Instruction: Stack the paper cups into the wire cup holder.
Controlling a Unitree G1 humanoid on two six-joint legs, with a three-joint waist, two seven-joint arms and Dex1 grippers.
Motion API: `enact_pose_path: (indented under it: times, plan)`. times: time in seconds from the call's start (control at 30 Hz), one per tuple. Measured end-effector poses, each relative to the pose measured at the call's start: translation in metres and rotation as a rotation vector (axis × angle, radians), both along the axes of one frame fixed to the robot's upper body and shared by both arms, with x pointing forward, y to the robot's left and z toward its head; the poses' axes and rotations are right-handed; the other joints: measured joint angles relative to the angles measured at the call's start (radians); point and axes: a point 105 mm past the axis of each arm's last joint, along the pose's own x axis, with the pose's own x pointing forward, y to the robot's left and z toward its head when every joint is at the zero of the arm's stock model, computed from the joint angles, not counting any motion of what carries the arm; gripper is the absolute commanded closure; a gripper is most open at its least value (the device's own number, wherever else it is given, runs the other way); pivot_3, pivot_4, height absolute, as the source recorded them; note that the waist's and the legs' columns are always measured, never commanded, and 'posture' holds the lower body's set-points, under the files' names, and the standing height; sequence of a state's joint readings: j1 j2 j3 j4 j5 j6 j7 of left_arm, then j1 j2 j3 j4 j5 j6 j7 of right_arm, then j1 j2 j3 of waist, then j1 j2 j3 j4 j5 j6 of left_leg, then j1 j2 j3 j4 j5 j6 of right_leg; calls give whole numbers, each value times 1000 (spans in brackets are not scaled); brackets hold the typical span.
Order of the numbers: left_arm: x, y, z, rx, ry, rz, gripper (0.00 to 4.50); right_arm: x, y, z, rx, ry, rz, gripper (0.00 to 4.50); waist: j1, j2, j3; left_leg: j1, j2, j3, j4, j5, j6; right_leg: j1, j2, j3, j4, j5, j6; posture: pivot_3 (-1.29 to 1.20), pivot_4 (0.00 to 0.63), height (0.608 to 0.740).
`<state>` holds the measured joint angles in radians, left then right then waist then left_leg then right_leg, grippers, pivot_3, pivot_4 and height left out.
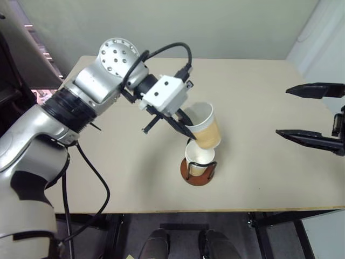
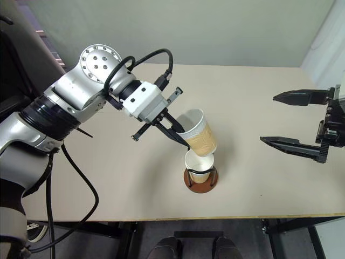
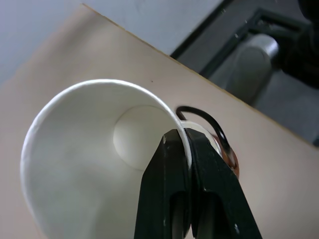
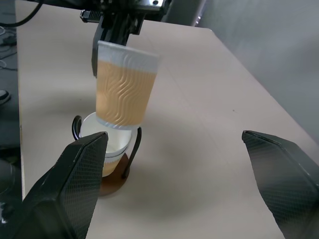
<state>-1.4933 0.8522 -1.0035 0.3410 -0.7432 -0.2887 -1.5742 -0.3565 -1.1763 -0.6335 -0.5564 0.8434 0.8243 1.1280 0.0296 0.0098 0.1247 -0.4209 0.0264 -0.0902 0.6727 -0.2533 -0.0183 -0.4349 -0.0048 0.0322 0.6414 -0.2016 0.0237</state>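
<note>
Left eye view: the left gripper (image 1: 188, 131), jaws clamped on a tilted paper cup's rim (image 1: 206, 127), holds it mid-frame just above the cup (image 1: 197, 159) nested in the wire cup holder (image 1: 198, 171) on the worktop (image 1: 259, 108). Right gripper (image 1: 308, 113), at the right edge, stands with jaws wide apart.

No readable text or markings anywhere

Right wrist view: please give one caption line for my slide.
Left gripper holds a paper cup above cups in the wire cup holder; right gripper open.
</note>
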Motion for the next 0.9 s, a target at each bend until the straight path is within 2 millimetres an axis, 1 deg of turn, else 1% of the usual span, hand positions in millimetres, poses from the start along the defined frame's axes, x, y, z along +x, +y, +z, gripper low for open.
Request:
enact_pose_path:
  times: [0.1, 0.2, 0.33, 0.43, 0.5, 0.7, 0.8, 0.87, 0.9]
  plan:
    - [1, 2, -13, 45, -4, -19, 4430, -3, 0, 0, -5, -4, -15, 0, 2, 0, 0, 0, -2, -1, 2, -1, 2, 1, -1, 0, 0, -1, 2, 0, 150, 740]
    - [2, 4, -20, 75, -36, -44, 4430, -5, -3, -2, -1, 0, -36, 0, 2, 0, 0, -1, -4, -2, 3, -3, 4, 2, -3, 0, 1, -3, 4, 0, 150, 740]
    - [13, 3, -29, 123, -95, -41, 4430, -5, -3, -4, 2, 6, -45, 0, 4, 0, 0, -1, -7, -2, 6, -4, 6, 4, -4, 1, 1, -4, 7, 0, 150, 740]
    - [18, -1, -33, 142, -110, -38, 3861, -5, -2, -4, 1, 5, -45, 0, 4, 0, 0, -2, -8, -2, 8, -7, 8, 4, -5, 1, 1, -5, 8, 0, 150, 740]
    - [16, -2, -33, 142, -112, -47, 3271, -5, -2, -4, 2, 3, -45, 0, 4, 0, 0, -2, -9, -2, 9, -7, 8, 4, -6, 1, 1, -6, 10, 0, 150, 740]
    - [12, -4, -35, 143, -106, -69, 1151, -6, 0, -5, 3, 7, -42, 0, 6, 0, 0, -3, -11, -2, 9, -7, 4, 4, -8, 1, 0, -8, 13, 0, 150, 740]
    - [10, -5, -33, 128, -99, -72, 105, -9, 3, -6, 9, 22, -14, 0, 6, 0, 0, -3, -13, -2, 9, -7, 4, 4, -9, 1, 0, -8, 14, 0, 150, 740]
    - [9, -11, -27, 68, -91, -74, 105, -9, 7, -10, 5, 39, 4, 0, 7, 0, 0, -3, -13, -2, 10, -7, 4, 5, -10, 0, 0, -9, 14, 0, 150, 740]
    - [9, -15, -20, 26, -79, -67, 105, -9, 8, -12, 3, 48, 10, 0, 7, 0, 0, -4, -14, -2, 10, -7, 4, 5, -10, 0, 0, -9, 15, 0, 150, 740]
